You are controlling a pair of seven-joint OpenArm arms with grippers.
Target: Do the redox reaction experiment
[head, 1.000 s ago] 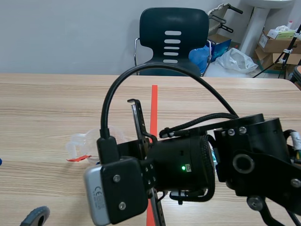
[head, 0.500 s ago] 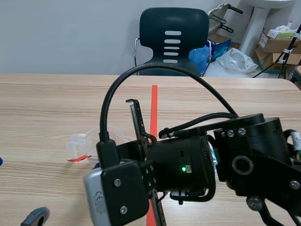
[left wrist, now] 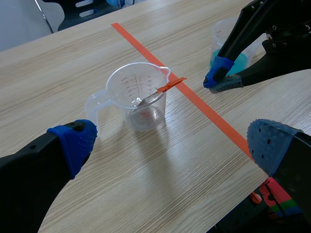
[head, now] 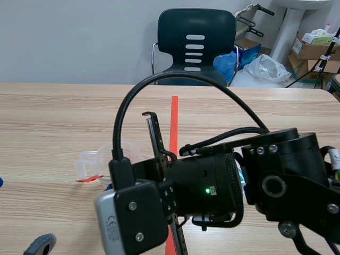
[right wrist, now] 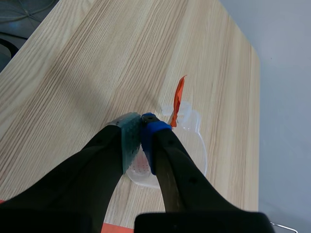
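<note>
Left wrist view: a clear cup [left wrist: 138,99] stands upright on the table [left wrist: 73,63], ahead of the left gripper [left wrist: 173,143] and just beside the tape [left wrist: 204,109]. Its handle points back toward that gripper's left finger, and its spout points at the tape. A thin stick [left wrist: 163,90] leans inside the cup. Its long axis slants up from the cup's floor to the spout, and its orange end pokes over the rim toward the right gripper [left wrist: 219,81]. The cup's wall carries printed scale lines and red figures, too small to read.

The left gripper's fingers are spread wide and touch nothing. The right gripper holds its pads in the air on the cup's side of the tape, apart from the cup and pressed together on nothing. Behind it stands a second cup [left wrist: 219,34] holding blue liquid.

In the right wrist view the closed pads [right wrist: 130,133] hang over the cup [right wrist: 192,141]. In the scene view the right arm [head: 276,180] hides most of it.
</note>
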